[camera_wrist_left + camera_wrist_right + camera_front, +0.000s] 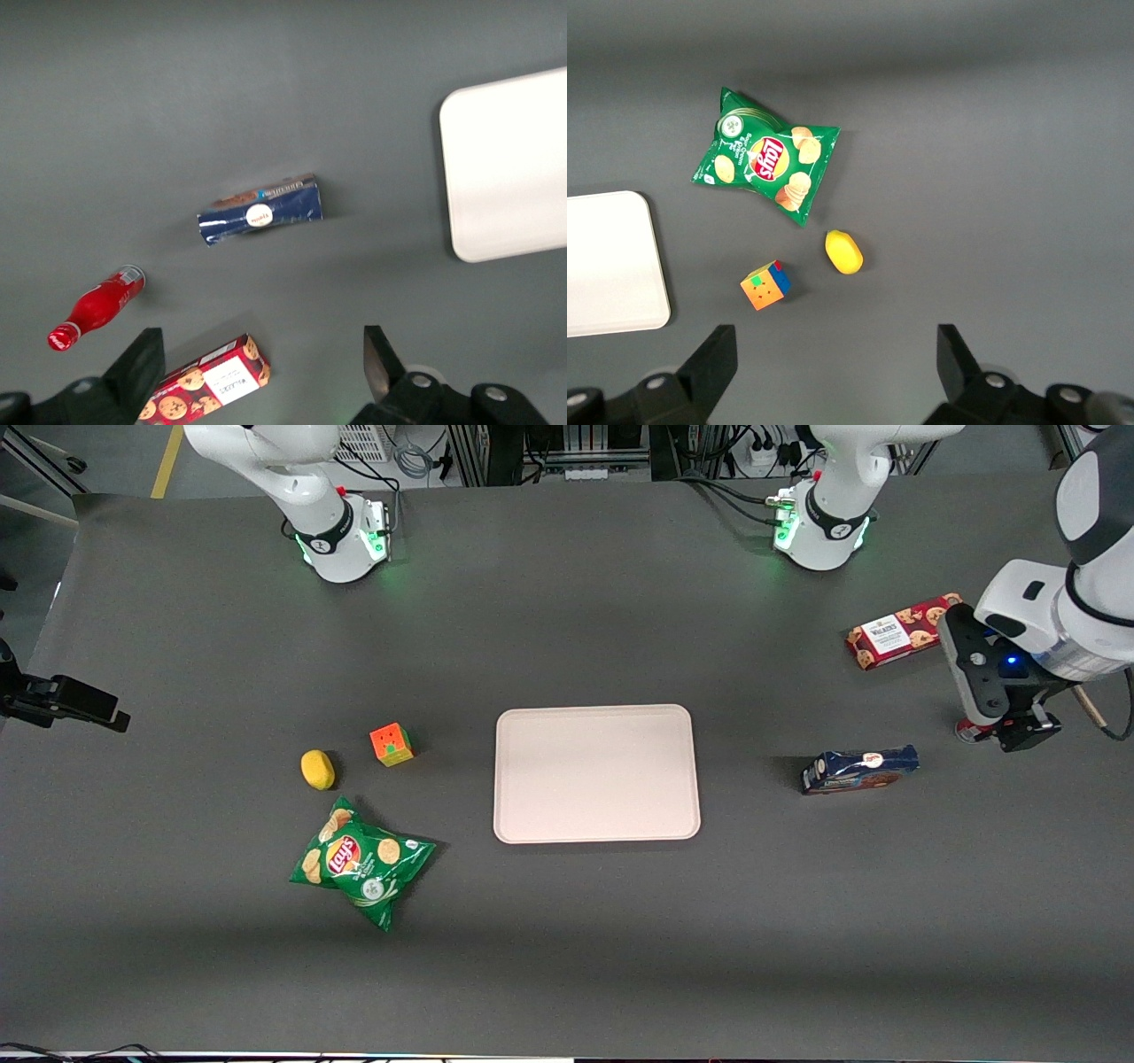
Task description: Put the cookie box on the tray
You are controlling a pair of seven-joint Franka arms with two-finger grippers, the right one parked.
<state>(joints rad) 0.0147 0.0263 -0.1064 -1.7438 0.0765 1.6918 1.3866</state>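
Fingers spread wide and holding nothing, the gripper (pixel 261 367) hangs at the front view's right edge, above the dark grey table (pixel 567 957). The cookie box (pixel 859 769) lies lower right of centre, well apart from the central tray (pixel 596 717). A red bottle (pixel 96 308) is mostly hidden by the arm in the front view.

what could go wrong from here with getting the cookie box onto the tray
1. The gripper, open and above the table toward the working arm's end, has the red cookie box and a red bottle close by. It might take the wrong box or knock the bottle.
2. The cookie box is long and narrow, so an off-centre grasp may let it tilt or slip.
3. The tray has only a low rim, so a hasty release might let the box slide off.
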